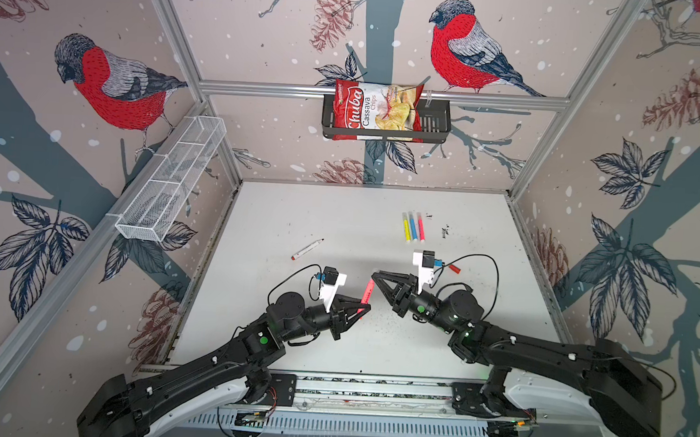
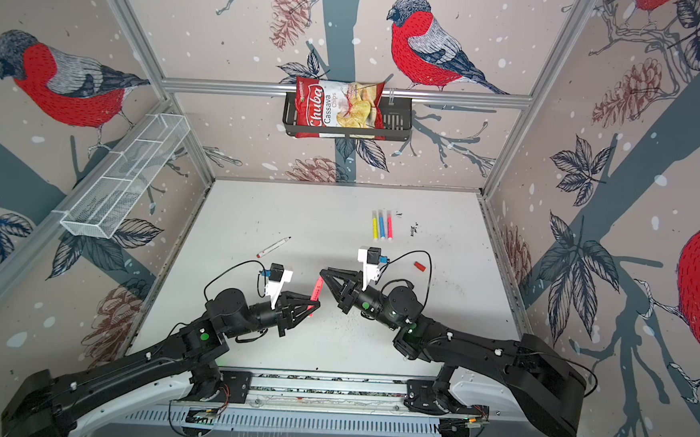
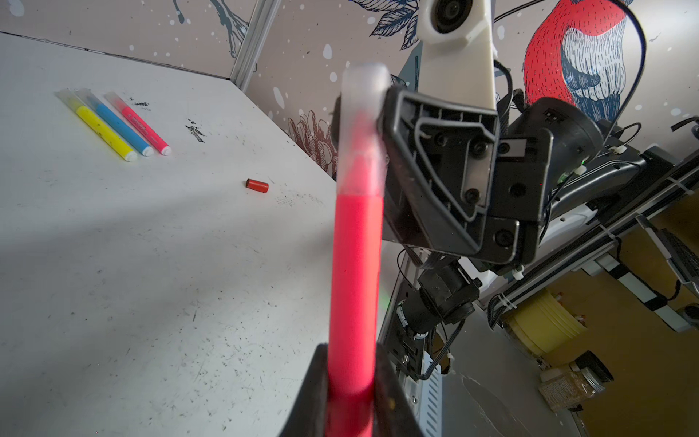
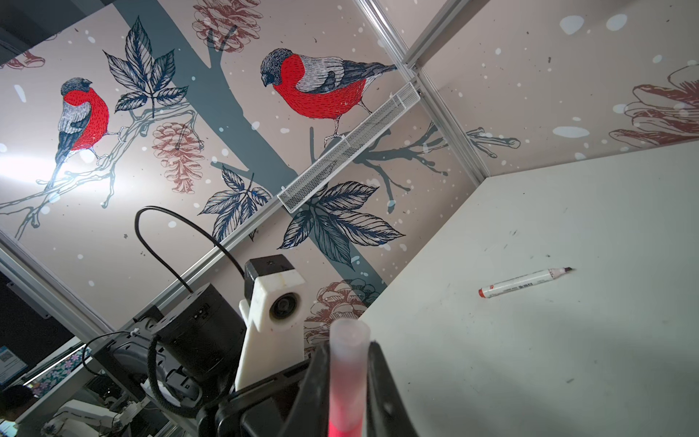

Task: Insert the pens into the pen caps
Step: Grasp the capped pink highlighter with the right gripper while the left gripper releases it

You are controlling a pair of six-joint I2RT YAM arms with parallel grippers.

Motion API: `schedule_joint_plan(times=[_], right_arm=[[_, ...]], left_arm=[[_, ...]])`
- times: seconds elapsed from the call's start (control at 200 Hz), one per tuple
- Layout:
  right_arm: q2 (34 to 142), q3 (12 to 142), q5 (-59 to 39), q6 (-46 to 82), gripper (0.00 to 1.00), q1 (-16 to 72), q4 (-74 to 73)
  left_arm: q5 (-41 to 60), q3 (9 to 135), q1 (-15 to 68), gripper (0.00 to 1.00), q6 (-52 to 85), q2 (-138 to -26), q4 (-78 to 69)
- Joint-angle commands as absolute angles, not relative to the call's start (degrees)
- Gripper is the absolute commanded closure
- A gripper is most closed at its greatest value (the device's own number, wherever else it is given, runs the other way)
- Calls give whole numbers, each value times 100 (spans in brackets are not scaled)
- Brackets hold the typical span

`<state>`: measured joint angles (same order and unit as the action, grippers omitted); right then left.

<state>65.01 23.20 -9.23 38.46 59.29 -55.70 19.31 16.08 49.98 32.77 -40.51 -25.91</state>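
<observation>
Pink pen point(image 1: 367, 292) is held above the desk point(image 1: 311, 350), pinched at its lower end by the left jaws. The cap point(image 3: 362, 125) on its tip is pinched by the right jaws. Desk edges lie well apart from it, with open desk all around.

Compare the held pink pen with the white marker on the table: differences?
The pink pen is held off the table, left gripper on its barrel, right gripper on its translucent cap; the white marker lies loose on it. The pink pen's tip is capped; the white marker's dark tip is bare. Pink barrel versus white barrel with a red end. Both are markers.
</observation>
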Motion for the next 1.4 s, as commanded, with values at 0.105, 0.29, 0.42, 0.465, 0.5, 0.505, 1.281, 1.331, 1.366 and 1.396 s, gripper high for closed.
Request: schedule_joint_plan(times=[0.105,0.29,0.42,0.465,0.5,0.505,1.281,1.331,1.366,1.396], right_arm=[[6208,2485,-2022,3560,54,5758,-4366],[5979,2754,-2176,3370,40,5517,-4152],[5857,2769,-2311,3345,39,5285,-3896],[5806,2769,-2312,3327,39,5237,-3783],[5776,2775,-2284,3299,39,5210,-3659],[5771,2776,-2276,3293,39,5202,-3644],[6254,3964,-1985,2503,52,5526,-2322],[6320,4041,-2002,2480,52,5531,-2310],[6367,4096,-2010,2455,53,5542,-2287],[6406,4136,-2016,2451,53,5554,-2286]], left_arm=[[879,1569,4887,100,3485,-4092,-4644],[853,1460,4887,100,3510,-3964,-4572],[741,1439,4887,100,3435,-3715,-4308],[695,1420,4887,100,3411,-3639,-4247],[670,1392,4887,100,3402,-3607,-4219],[665,1395,4887,100,3397,-3605,-4219],[993,1416,4894,100,3428,-4284,-4566],[1011,1416,4893,100,3448,-4319,-4589],[1017,1415,4889,100,3457,-4333,-4610],[1027,1415,4895,99,3462,-4357,-4622]])
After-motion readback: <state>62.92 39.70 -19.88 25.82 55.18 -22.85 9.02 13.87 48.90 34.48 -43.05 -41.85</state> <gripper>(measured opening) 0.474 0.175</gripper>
